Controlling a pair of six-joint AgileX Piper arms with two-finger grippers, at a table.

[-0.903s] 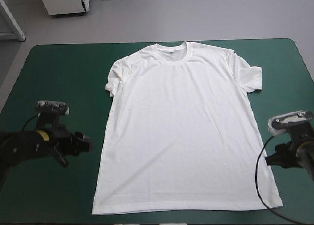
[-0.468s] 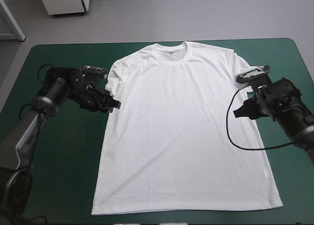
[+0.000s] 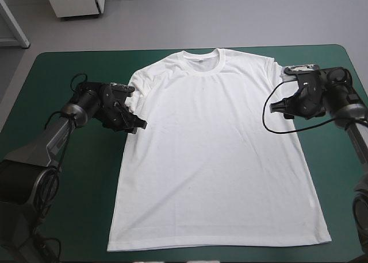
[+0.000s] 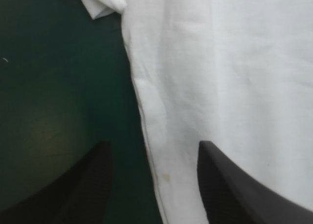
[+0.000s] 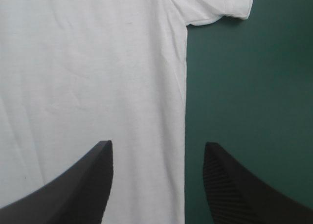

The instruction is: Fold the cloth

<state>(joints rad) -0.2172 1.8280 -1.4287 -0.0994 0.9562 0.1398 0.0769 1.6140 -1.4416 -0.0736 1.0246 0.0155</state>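
The white T-shirt [image 3: 213, 142] lies spread flat on the teal-green cover, collar toward the far edge. My left gripper [image 3: 138, 125] is low at the shirt's left side seam, just below the bunched left sleeve [image 3: 131, 96]. In the left wrist view this gripper [image 4: 154, 145] is open and the T-shirt [image 4: 220, 62] edge runs between the black fingers. My right gripper [image 3: 276, 107] is at the right side seam under the right sleeve [image 3: 293, 88]. In the right wrist view that gripper [image 5: 157, 145] is open, straddling the T-shirt [image 5: 88, 62] edge, with the sleeve [image 5: 220, 4] ahead.
Broad strips of teal-green cover [image 3: 69, 217] lie to the left and right of the shirt. The shirt's hem reaches close to the table's front edge [image 3: 218, 257].
Both arms swung from farther down the table's left and right sides up to the shirt's sides below the sleeves. Since just before, the right gripper moved farther toward the sleeve and the left one edged onto the seam.
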